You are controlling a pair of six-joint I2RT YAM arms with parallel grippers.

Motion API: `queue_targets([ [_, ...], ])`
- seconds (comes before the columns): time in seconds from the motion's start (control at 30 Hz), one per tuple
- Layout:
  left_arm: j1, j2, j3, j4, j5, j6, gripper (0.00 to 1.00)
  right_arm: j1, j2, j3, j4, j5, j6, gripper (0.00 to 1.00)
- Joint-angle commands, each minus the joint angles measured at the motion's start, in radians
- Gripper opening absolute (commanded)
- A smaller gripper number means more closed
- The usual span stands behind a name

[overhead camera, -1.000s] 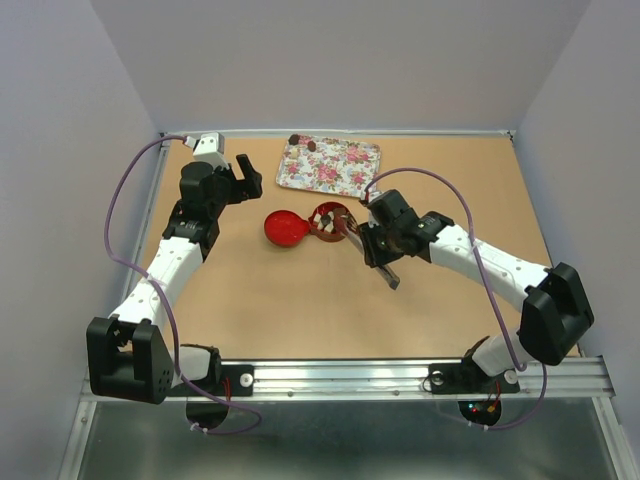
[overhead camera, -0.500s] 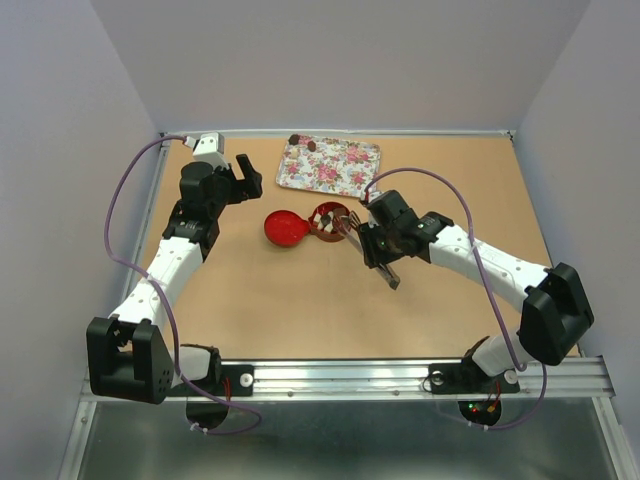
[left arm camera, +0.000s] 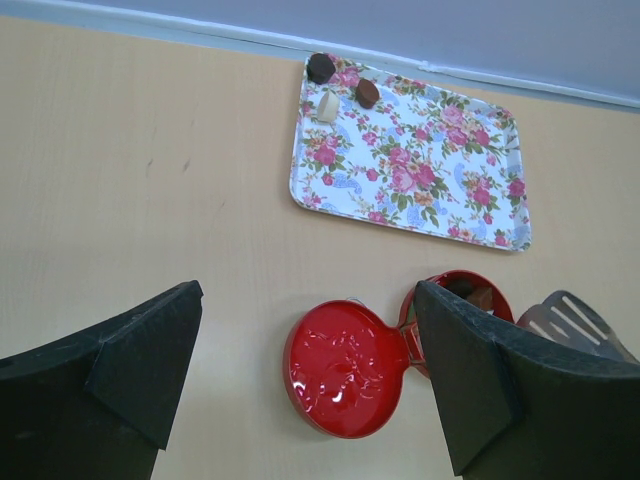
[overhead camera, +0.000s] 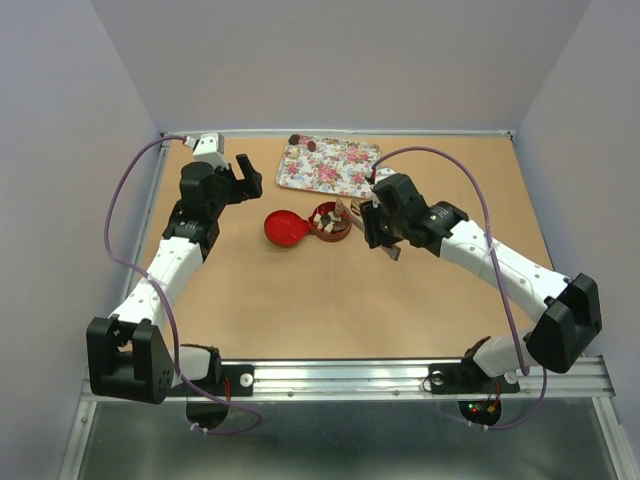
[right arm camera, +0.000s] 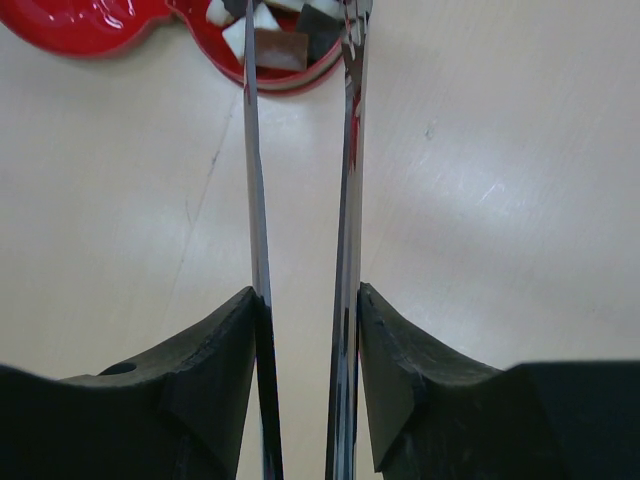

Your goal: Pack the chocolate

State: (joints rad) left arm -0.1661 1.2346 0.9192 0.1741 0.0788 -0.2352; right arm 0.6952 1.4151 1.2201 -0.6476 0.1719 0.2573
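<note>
Three done: chocolate [left arm camera: 321, 68] on tray's [left arm camera: 420, 170] far corner, rest in red tin [left arm camera: 462, 279]. Gripping tongs [right arm camera: 255, 200] in right pincer [right arm camera: 305, 330], tips at tin rim for pick-up. Holding left pincer [left arm camera: 305, 300] wide, parked clear.

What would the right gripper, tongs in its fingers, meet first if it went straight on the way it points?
The tongs held by the right gripper would likely meet the tin first: their tips lie at its rim, by the chocolate inside. Their height above it is unclear.
</note>
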Motion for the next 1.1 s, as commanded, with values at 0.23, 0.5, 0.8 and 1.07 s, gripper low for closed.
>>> queue_targets([
  [0.23, 0.005, -0.037, 0.058, 0.027, 0.007, -0.001, 0.99, 0.009, 0.085, 0.188, 0.031, 0.083, -0.082, 0.47],
  [0.5, 0.004, -0.03, 0.059, 0.031, 0.013, -0.003, 0.99, 0.006, 0.28, 0.372, 0.117, 0.067, -0.171, 0.47],
  [0.8, 0.004, -0.035, 0.056, 0.034, 0.01, -0.001, 0.99, -0.017, 0.64, 0.718, 0.201, 0.037, -0.233, 0.47],
  [1.07, 0.004, -0.026, 0.055, 0.041, 0.012, -0.003, 0.99, -0.025, 0.873, 0.949, 0.201, 0.08, -0.24, 0.47],
])
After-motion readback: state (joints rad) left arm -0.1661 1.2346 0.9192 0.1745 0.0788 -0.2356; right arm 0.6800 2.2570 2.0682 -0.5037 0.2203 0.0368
